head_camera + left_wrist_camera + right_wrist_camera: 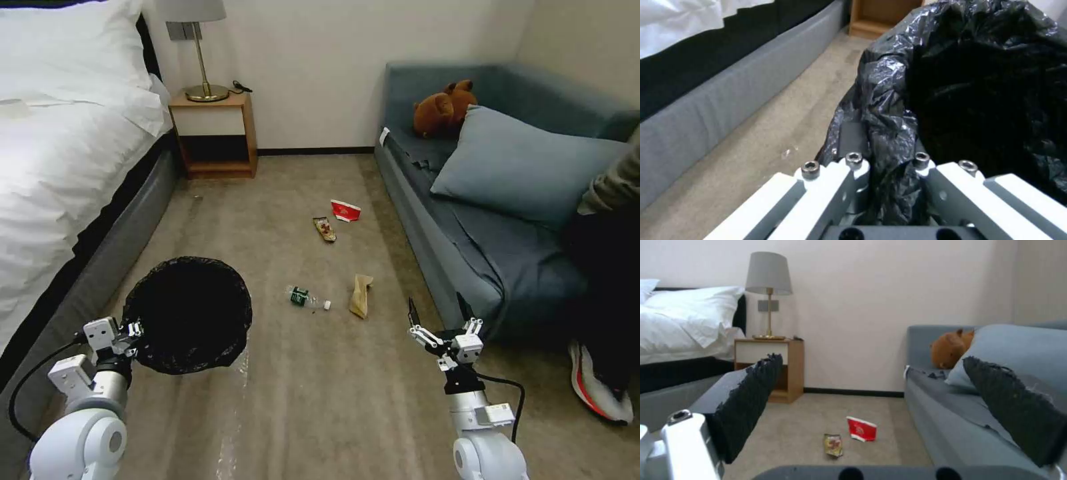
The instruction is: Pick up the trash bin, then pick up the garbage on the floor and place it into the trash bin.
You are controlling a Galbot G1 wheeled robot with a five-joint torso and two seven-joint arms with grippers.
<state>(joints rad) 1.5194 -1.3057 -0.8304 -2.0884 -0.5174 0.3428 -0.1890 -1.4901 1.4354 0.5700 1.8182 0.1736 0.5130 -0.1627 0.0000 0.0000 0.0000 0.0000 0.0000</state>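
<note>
Carpeted floor: left gripper [137, 331] pinches trash bin [189, 313] liner.

I count one bin [188, 313] with a black liner. On the floor I count four litter pieces: one bottle [307, 297], one paper bag [361, 295], one wrapper [325, 229] and one flattened cup [345, 211]. I count two hands: the left hand [135, 331] and the right hand [438, 312]. One lamp [197, 47], one plush toy [443, 107].
</note>
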